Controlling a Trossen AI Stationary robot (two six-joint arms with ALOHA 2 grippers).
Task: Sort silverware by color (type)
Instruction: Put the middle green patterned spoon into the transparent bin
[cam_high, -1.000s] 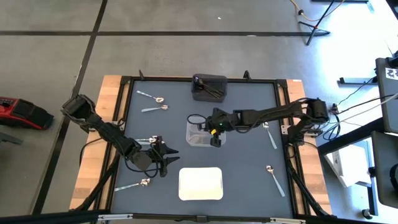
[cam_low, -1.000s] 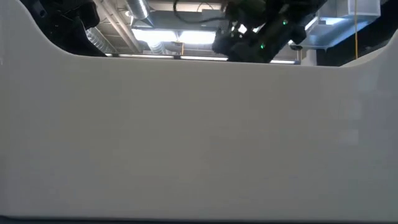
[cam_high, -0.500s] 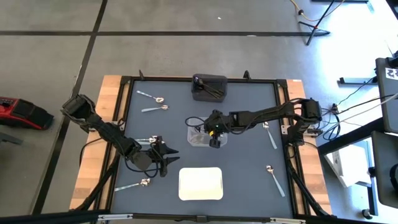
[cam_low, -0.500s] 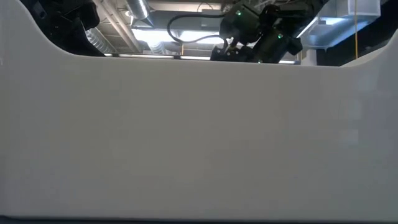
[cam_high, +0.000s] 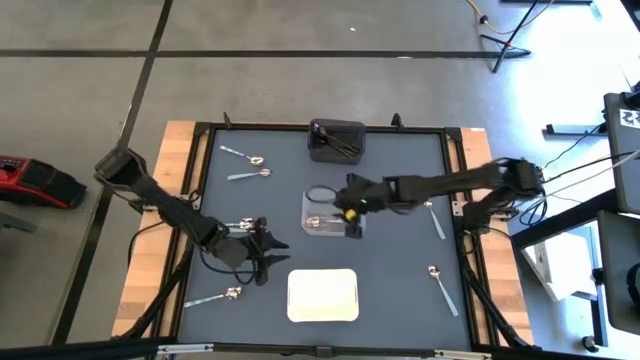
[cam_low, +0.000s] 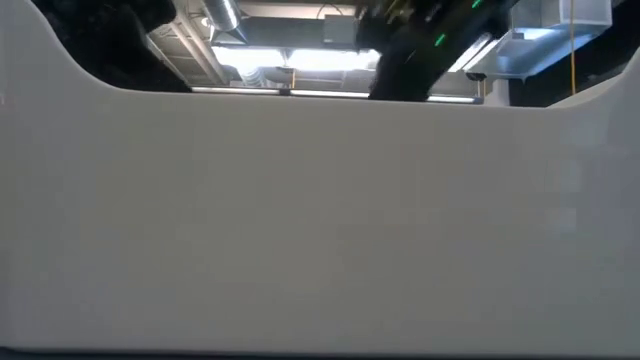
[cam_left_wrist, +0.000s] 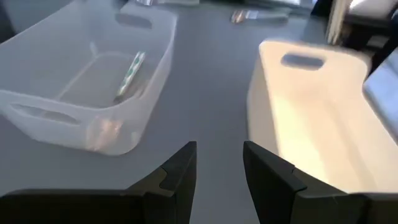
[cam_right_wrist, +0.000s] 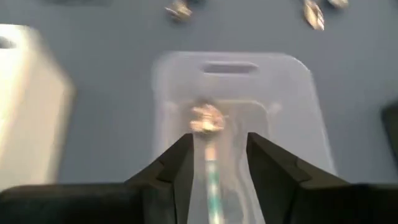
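Observation:
My right gripper (cam_high: 352, 226) hovers open over the clear tray (cam_high: 325, 200) at mid-table. A spoon with a shiny bowl and a pale greenish handle (cam_right_wrist: 209, 134) lies on the tray's floor. In the right wrist view the open fingers stand on either side of its handle, apart from it. The spoon also shows in the left wrist view (cam_left_wrist: 128, 76). My left gripper (cam_high: 266, 246) is open and empty, low over the mat left of the white tray (cam_high: 322, 296). Its fingers (cam_left_wrist: 180, 171) point toward the two trays. A silver spoon (cam_high: 236, 226) lies just behind it.
A black tray (cam_high: 337, 140) holding dark spoons stands at the far edge. Loose silver spoons lie at far left (cam_high: 243, 156) (cam_high: 250, 175), near left (cam_high: 214, 297) and right (cam_high: 435, 218) (cam_high: 440, 286). The white tray's wall (cam_low: 320, 220) fills the low view.
My right gripper has opened and risen a little, staying over the clear tray. The spoon now shows lying in that tray.

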